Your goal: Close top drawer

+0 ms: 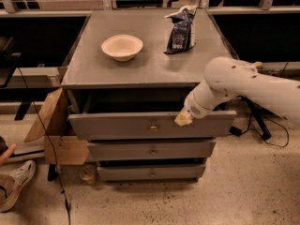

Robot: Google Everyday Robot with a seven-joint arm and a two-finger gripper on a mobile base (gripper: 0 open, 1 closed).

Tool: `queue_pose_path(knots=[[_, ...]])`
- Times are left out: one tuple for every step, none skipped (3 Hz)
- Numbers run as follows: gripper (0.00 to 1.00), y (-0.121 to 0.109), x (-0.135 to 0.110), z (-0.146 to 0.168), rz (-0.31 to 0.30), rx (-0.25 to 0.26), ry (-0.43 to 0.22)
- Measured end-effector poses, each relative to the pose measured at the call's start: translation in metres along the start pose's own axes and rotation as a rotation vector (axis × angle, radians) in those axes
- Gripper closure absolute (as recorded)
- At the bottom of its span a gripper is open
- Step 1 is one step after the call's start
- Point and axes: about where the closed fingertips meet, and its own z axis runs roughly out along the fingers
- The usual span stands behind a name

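The top drawer (117, 124) stands pulled out beneath the surface (140, 64). It is a stiff wooden box and likely needs only a flat push on its front, near the brass knob (153, 125). The gripper (183, 118) is at that front's upper edge, right of the knob; I cannot tell whether it is open or closed.

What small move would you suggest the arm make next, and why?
Probably a straight push in toward the cabinet. The top drawer stands pulled out past the lower drawers, and the gripper sits at the upper edge of its front, right of the knob, so a push from there should slide it shut.
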Motion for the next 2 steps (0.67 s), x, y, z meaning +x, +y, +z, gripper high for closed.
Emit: queue_pose_path(knots=[[0.38,-0.0031,-0.0020,0.0032,0.001,-0.003,0.001],[0.15,-0.0031,-0.0019,0.0033,0.001,-0.003,0.001]])
